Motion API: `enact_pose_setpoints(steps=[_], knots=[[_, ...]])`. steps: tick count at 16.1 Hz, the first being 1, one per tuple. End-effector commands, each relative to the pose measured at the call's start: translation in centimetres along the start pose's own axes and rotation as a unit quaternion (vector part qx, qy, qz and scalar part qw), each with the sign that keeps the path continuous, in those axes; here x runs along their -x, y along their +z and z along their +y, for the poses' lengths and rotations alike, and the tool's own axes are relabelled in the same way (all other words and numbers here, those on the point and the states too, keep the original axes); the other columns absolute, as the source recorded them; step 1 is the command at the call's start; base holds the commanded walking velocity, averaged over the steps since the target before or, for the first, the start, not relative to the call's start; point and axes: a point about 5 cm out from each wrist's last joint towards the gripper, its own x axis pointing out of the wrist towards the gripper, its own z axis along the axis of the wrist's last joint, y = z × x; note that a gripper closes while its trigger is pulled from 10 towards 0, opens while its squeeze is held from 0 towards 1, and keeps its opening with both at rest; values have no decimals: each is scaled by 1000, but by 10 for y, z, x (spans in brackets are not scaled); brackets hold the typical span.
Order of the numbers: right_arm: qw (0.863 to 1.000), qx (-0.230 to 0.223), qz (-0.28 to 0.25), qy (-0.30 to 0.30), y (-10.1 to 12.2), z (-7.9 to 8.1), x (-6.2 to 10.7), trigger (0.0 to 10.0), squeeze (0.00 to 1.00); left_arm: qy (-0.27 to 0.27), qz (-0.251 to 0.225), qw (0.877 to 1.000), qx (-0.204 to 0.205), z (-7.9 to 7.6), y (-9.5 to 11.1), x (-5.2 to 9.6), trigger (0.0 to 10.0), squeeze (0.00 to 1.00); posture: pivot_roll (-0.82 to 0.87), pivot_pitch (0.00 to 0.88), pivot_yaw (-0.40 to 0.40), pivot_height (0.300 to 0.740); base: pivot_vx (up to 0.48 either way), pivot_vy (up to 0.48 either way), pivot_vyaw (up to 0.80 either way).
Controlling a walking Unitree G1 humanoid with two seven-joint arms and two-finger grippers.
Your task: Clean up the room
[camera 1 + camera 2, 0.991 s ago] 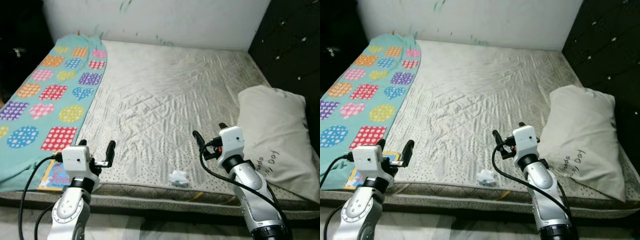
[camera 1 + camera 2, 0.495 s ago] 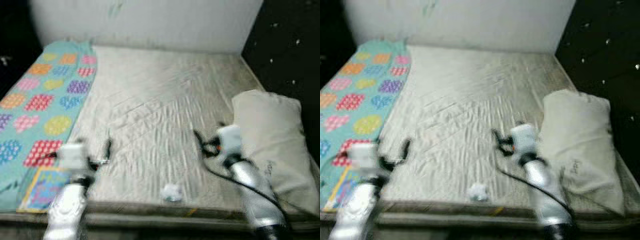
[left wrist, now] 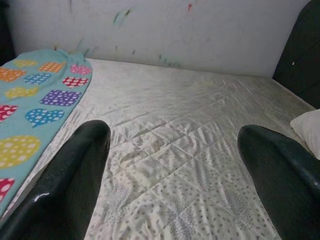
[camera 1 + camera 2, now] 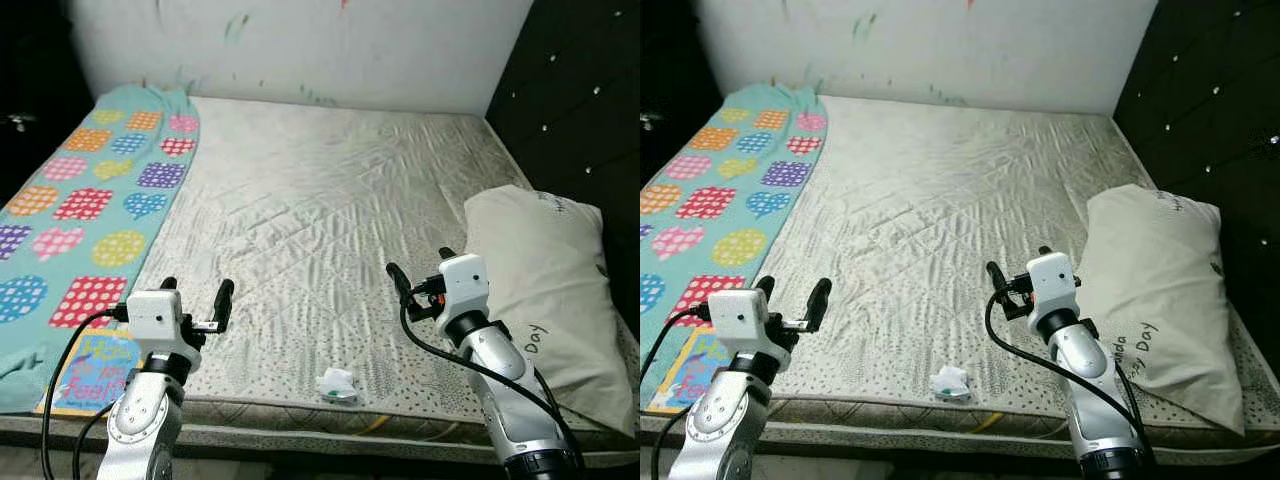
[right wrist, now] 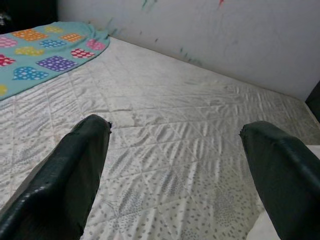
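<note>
A small crumpled white wrapper [image 4: 337, 384] lies on the bare quilted mattress [image 4: 330, 190] near its front edge, between my two arms. A colourful children's book [image 4: 95, 368] rests at the front left corner, on the edge of a teal blanket [image 4: 80, 190] with bright dotted patches. My left gripper [image 4: 196, 292] is held open above the front of the mattress, just right of the book. My right gripper [image 4: 420, 268] is open too, hovering up and to the right of the wrapper. Neither holds anything.
A large off-white pillow [image 4: 545, 285] lies along the mattress's right side, close to my right arm. A white wall [image 4: 300, 40] with paint marks stands behind the bed, and a dark tufted panel [image 4: 580, 90] borders the right side.
The whole picture has shifted and blurred between frames, so the camera moved. Both arms keep the same pose with open fingers; wrapper, book and pillow lie as before.
</note>
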Motion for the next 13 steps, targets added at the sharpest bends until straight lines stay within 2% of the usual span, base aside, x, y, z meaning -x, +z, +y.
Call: enact_pose_setpoints(steps=[1,2,7,8,9,10,13], knots=[[1000,4,2,-7,-1,-5,0,10000,0,3,4,1000,-3,0,-2,0,10000,0,9,26,-44,740,0,0,-538],[1000,4,2,-6,-1,-4,0,10000,0,4,5,1000,-3,0,-2,1,10000,0,11,20,-43,740,0,0,-544],[1000,4,1,-6,-1,-3,0,10000,0,9,18,1000,-4,2,-7,2,10000,0,15,9,-43,740,0,0,0],[1000,-13,8,-10,-3,-4,0,10000,0,9,19,1000,-4,2,-7,2,10000,0,16,5,-45,740,0,0,0],[1000,-23,14,-10,-5,-4,-1,10000,0,8,20,1000,-4,2,-8,2,10000,0,16,5,-45,740,0,0,-800],[1000,-7,10,-10,-4,-4,-1,10000,0,8,21,1000,-5,2,-8,2,10000,0,14,6,-44,740,0,0,-800],[1000,-10,11,-6,-4,-4,-1,10000,0,12,20,1000,-4,2,-7,1,10000,0,15,14,-44,740,0,0,-800]])
